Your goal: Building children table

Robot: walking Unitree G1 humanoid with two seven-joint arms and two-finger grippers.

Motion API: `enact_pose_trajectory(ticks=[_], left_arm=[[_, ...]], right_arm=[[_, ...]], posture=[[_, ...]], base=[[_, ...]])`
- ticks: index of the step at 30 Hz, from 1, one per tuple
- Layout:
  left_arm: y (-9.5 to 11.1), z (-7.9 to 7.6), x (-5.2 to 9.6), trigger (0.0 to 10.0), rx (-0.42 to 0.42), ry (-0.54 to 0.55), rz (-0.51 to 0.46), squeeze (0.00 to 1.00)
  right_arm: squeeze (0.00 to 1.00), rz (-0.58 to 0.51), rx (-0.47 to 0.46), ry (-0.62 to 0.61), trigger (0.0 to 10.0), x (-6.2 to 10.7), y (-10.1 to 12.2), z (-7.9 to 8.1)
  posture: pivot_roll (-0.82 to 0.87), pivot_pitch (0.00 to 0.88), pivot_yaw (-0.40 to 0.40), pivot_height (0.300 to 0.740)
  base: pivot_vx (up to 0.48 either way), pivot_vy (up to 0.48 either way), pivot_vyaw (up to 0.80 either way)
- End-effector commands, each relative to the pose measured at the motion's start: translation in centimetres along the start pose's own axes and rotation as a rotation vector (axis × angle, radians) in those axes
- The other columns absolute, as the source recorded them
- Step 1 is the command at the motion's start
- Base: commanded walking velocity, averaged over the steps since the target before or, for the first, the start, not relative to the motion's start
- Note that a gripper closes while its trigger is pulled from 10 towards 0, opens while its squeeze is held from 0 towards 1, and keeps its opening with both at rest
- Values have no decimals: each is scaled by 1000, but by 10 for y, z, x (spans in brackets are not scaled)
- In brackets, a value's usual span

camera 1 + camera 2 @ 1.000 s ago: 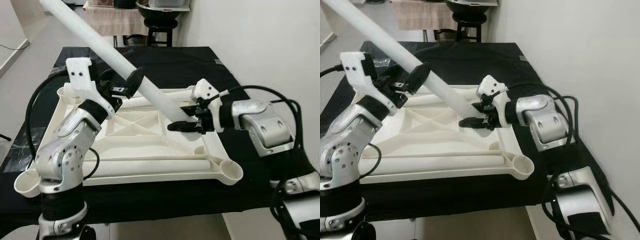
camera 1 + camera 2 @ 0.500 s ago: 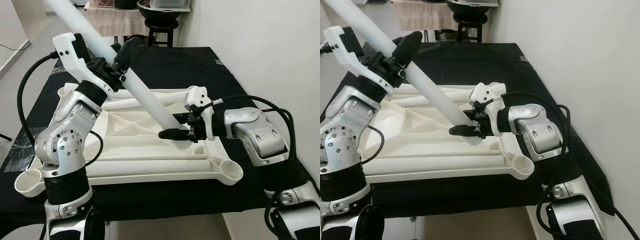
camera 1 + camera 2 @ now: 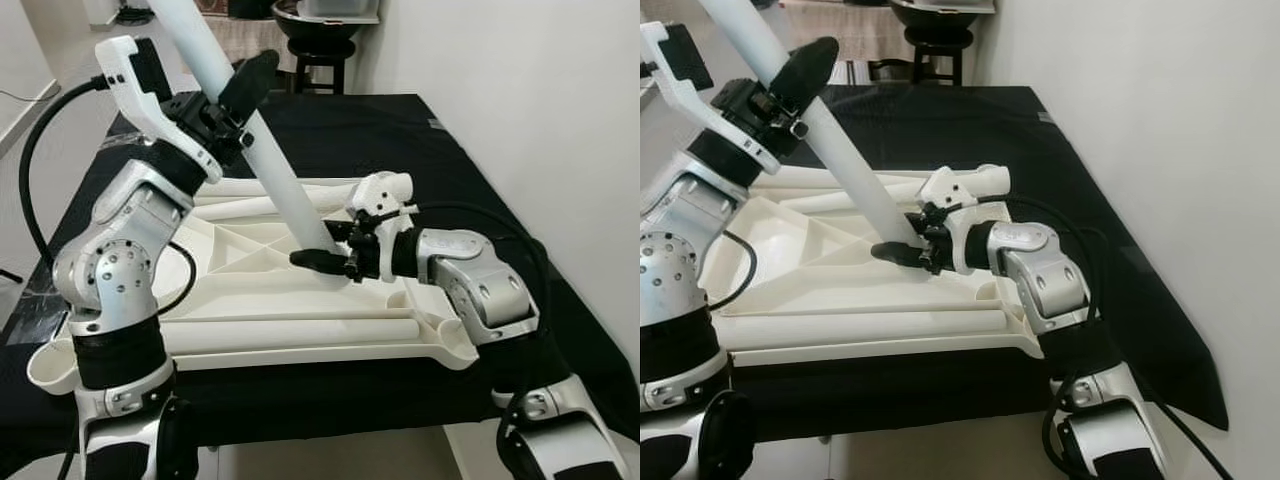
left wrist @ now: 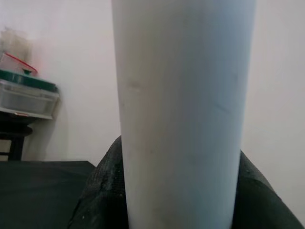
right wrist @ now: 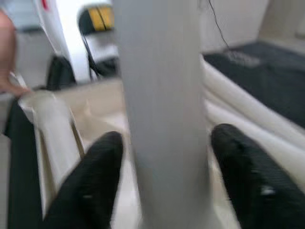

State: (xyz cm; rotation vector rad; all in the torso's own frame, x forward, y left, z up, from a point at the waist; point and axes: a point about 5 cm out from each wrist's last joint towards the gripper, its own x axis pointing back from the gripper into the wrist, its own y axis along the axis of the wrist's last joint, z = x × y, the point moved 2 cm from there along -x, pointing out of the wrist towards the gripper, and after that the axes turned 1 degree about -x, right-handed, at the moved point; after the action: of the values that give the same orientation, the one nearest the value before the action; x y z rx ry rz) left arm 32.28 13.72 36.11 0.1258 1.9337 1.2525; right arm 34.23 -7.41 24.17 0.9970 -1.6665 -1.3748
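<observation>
leg tube (image 3: pixel 262 150) clamped in left gripper (image 3: pixel 232 105), between right gripper (image 3: pixel 322 250) fingers.

The upturned tabletop (image 3: pixel 260 290) lies on the black table (image 3: pixel 400 130), with loose legs (image 3: pixel 300 330) lying in it along its near and far edges. One table leg (image 3: pixel 270 165) stands tilted over the middle of the tabletop, leaning to the left. The left gripper (image 3: pixel 235 100) is on its upper part, and the right gripper (image 3: pixel 325 258) is at its lower end, which passes between the two fingers (image 5: pixel 90 191). Behind the table stands a stool (image 3: pixel 320 50).
</observation>
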Motion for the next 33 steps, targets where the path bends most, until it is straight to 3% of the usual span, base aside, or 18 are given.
enact_pose_trajectory(ticks=[1, 2, 3, 6, 7, 8, 9, 12, 20, 21, 23, 24, 33], left_arm=[[7, -10, -9, 0, -17, -128, 27, 0], [7, -10, -9, 0, -17, -128, 27, 0], [9, -20, -16, 0, -34, -278, 94, 0], [7, -26, -17, 0, -55, -370, 140, 0], [4, -32, -17, 0, -70, -443, 179, 0], [4, -32, -17, 0, -70, -443, 179, 0], [1, -40, -17, 0, -82, -531, 224, 0], [-2, -53, -19, 0, -139, -700, 292, 0], [2, -68, -30, 0, -209, -861, 292, 0], [3, -71, -32, 0, -215, -878, 284, 0], [3, -72, -33, 0, -218, -894, 280, 0], [4, -73, -34, 0, -218, -906, 275, 0], [14, -78, -40, 0, -206, -930, 220, 0]], right_arm=[[1000, -67, -6, 51, 10000, -1, 9, 7], [1000, -67, -6, 51, 10000, -1, 9, 7], [1000, -85, -10, 83, 10000, -4, 12, 12], [1000, -81, -10, 92, 10000, -6, 12, 12], [933, -74, -8, 90, 10000, -10, 12, 12], [933, -74, -8, 90, 10000, -10, 12, 12], [0, -54, -12, 89, 10000, -15, 12, 12], [0, 30, -30, 100, 10000, -28, 7, 15], [0, -6, -123, 142, 9843, -45, 13, 27], [0, 0, -139, 154, 4118, -47, 12, 30], [0, 5, -148, 162, 4118, -48, 11, 32], [0, 10, -158, 166, 0, -49, 9, 34], [0, -44, -206, 126, 0, -54, 13, 31]], posture=[[48, 85, -53, 740], [48, 85, -53, 740], [49, 79, -52, 740], [50, 73, -49, 740], [46, 68, -45, 740], [46, 68, -45, 740], [39, 64, -43, 740], [36, 63, -47, 740], [28, 65, -46, 740], [28, 68, -46, 740], [28, 68, -46, 740], [27, 67, -45, 740], [24, 66, -34, 740]], base=[[0, 0, 0], [0, 0, 0], [0, 0, 0], [0, 0, 0], [0, 0, 0], [0, 0, 0], [0, 0, 0], [0, 0, 0], [0, 0, 0], [0, 0, 0], [0, 0, 0], [0, 0, 0], [0, 0, 0]])
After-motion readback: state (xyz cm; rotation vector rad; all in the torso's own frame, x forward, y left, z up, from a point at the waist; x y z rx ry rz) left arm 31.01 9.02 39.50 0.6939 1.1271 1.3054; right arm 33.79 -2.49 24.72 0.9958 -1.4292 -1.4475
